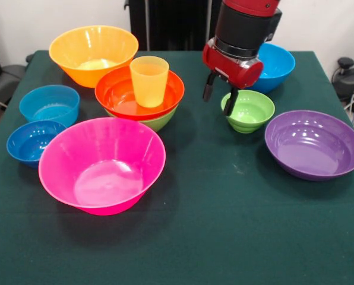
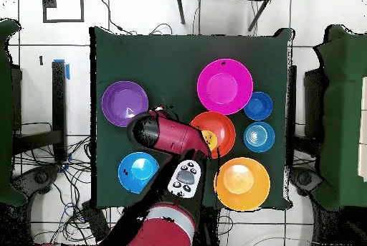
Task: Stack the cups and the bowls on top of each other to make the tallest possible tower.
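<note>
The tower stands at the back left of centre in the front view: a red-orange bowl (image 1: pixel 120 95) nested in a medium green bowl (image 1: pixel 160 122), with the yellow cup (image 1: pixel 148 80) upright inside it. A small green bowl (image 1: pixel 248 111) sits alone to its right. My gripper (image 1: pixel 219 98) hangs open and empty just above that bowl's left rim, between it and the tower. In the overhead view the arm (image 2: pixel 168 134) hides the small green bowl and part of the red-orange bowl (image 2: pixel 221 132).
A large pink bowl (image 1: pixel 103 163) is at the front left and an orange bowl (image 1: pixel 94 53) at the back left. Light-blue (image 1: pixel 49 104) and dark-blue (image 1: pixel 31 141) bowls are at the left edge. A purple bowl (image 1: pixel 313 143) is at the right, a blue bowl (image 1: pixel 276 65) behind the arm.
</note>
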{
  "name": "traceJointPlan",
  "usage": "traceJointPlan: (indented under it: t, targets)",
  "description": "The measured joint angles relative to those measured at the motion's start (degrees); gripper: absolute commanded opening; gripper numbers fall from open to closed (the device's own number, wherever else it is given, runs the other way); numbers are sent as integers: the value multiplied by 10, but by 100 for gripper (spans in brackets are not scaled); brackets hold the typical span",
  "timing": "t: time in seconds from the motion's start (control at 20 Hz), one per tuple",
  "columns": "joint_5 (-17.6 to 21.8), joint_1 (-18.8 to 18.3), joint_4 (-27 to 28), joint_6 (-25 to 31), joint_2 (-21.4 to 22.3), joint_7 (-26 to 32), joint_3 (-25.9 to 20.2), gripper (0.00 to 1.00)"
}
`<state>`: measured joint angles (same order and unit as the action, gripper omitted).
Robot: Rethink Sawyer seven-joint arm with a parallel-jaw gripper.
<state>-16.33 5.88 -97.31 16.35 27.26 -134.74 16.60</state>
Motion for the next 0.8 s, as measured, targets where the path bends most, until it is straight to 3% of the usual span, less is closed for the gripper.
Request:
traceJointPlan:
  t: [0.25,0.8]
  targets:
    - [-25,6,0,0,-3,-2,2,100]
    - [-102,68,0,0,-15,-27,18,100]
